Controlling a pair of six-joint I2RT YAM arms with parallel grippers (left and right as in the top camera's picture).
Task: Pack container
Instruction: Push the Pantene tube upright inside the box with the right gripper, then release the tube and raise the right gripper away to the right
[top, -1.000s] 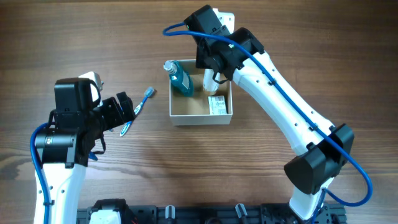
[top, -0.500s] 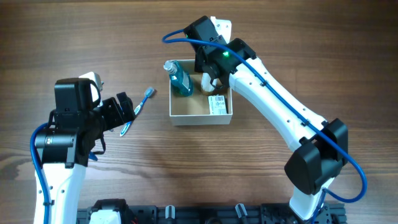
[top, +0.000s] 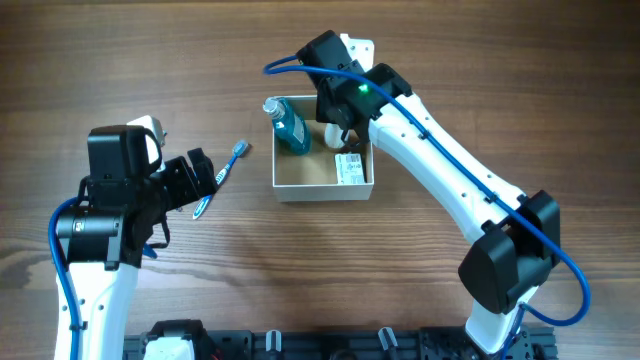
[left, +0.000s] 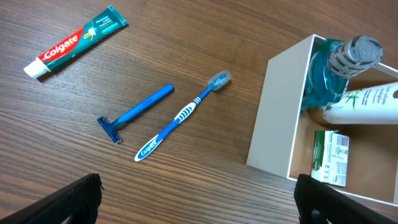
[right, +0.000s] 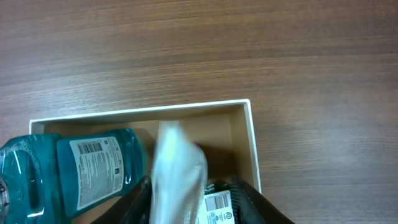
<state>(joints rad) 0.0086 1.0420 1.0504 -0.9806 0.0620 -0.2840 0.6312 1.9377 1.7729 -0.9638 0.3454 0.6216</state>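
Observation:
The container is a white-walled box with a brown inside, at the table's middle. It holds a teal mouthwash bottle, a white tube and a small barcoded box. My right gripper is over the container's far right corner. In the right wrist view its fingers sit apart around the white tube, with a gap on the tube's right side. My left gripper is open and empty above the table, left of the container. A blue toothbrush lies in front of it.
A blue razor lies beside the toothbrush, and a red and green Colgate toothpaste tube lies further left. In the overhead view the toothbrush shows partly under the left gripper. Bare wood surrounds the container.
My right gripper has moved lower over the container with the white tube, which now leans further into the box. The left arm has not moved.

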